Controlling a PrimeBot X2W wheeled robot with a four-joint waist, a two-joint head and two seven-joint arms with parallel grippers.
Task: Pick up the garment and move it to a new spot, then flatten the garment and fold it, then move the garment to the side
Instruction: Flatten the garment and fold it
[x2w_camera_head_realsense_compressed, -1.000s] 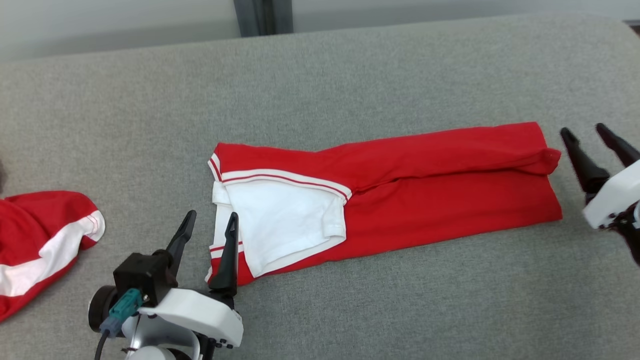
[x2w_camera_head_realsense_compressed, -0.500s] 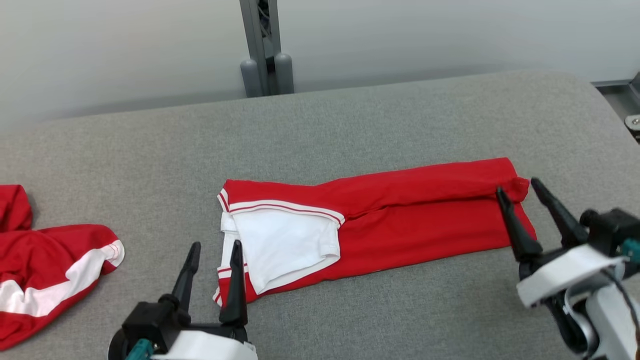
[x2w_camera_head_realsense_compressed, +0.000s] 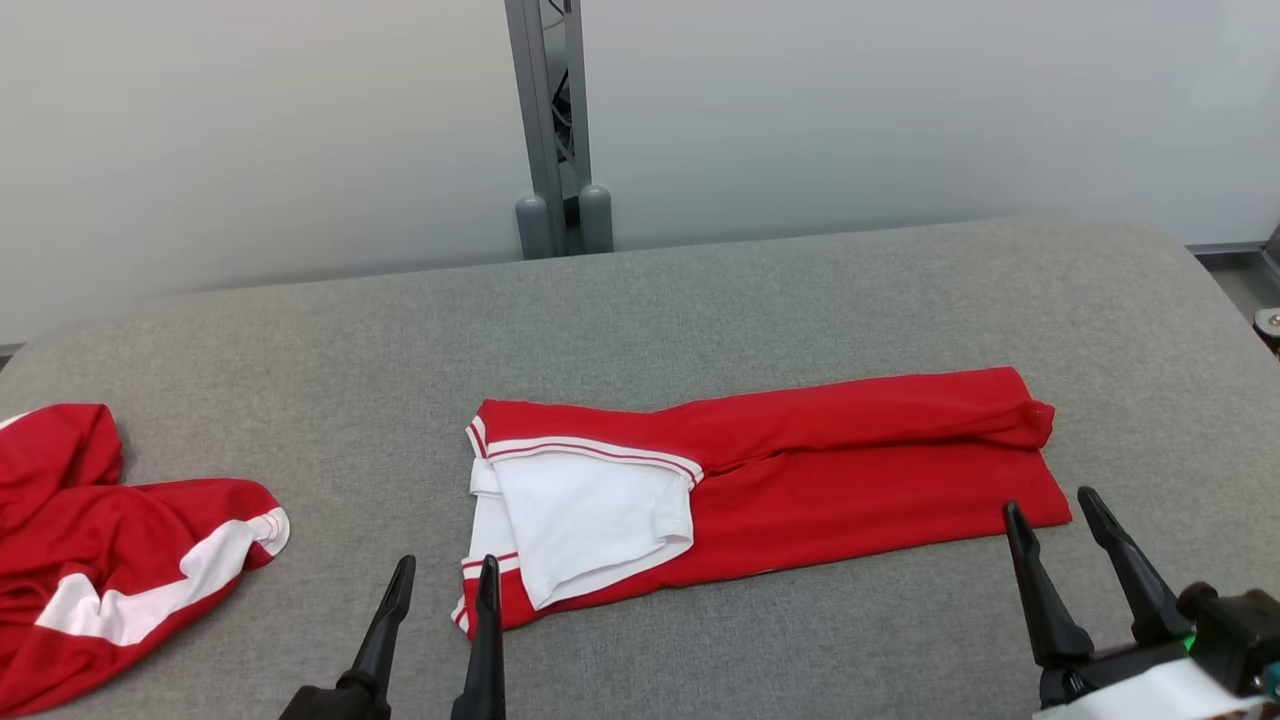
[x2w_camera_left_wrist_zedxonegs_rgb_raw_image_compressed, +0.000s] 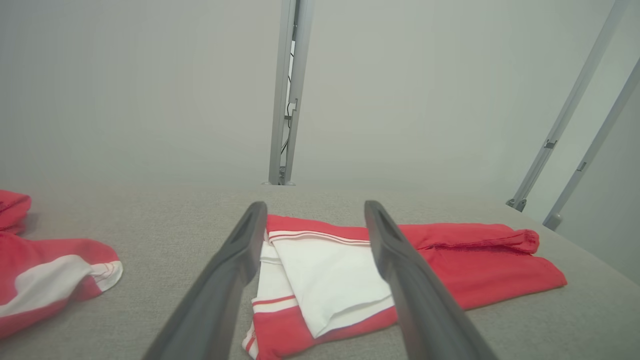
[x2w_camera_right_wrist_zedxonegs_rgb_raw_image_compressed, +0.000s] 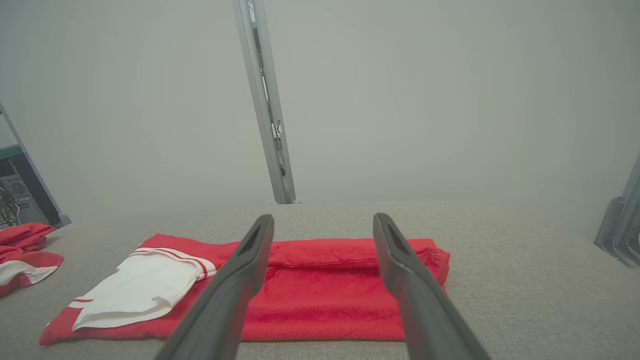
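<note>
Well, garment (x2w_camera_head_realsense_compressed: 800, 480) lay mid-bench (x2w_camera_head_realsense_compressed: 800, 290), folded into a long strip. Its long axis ran left-right, white-trimmed end toward left pincer (x2w_camera_head_realsense_compressed: 447, 562), plain red end toward right pincer (x2w_camera_head_realsense_compressed: 1048, 500). Both pincers gaped empty near its front edge. Risk: pinching only the top layer would probably undo the fold.

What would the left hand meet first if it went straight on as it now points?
Probably the white sleeve end of the folded red garment, right ahead of the left hand; height is unclear, so it might pass over toward the metal post.
</note>
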